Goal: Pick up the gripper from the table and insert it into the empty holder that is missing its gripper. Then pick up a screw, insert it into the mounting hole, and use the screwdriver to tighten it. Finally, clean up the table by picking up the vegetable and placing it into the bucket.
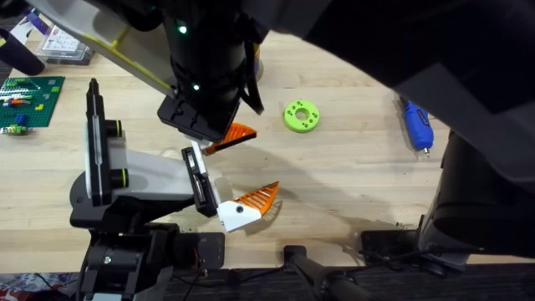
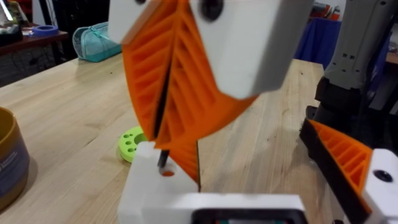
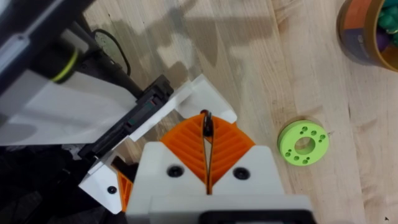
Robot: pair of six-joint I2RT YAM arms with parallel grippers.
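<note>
Screw (image 2: 163, 149), tiny, stiff, light and easily dropped, is pinched by its upper end in the closed right gripper (image 3: 206, 127), tip just below over the white holder (image 2: 146, 193) and its mounting hole (image 2: 166, 172).

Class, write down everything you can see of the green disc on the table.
The green disc is a bright lime ring, plastic by its look, with a large round hole through its middle and small holes spaced around its flat face. It lies flat on the pale wooden table, alone, with nothing touching it. In the overhead view it sits between the blue screwdriver and the arm with orange fingers.
</note>
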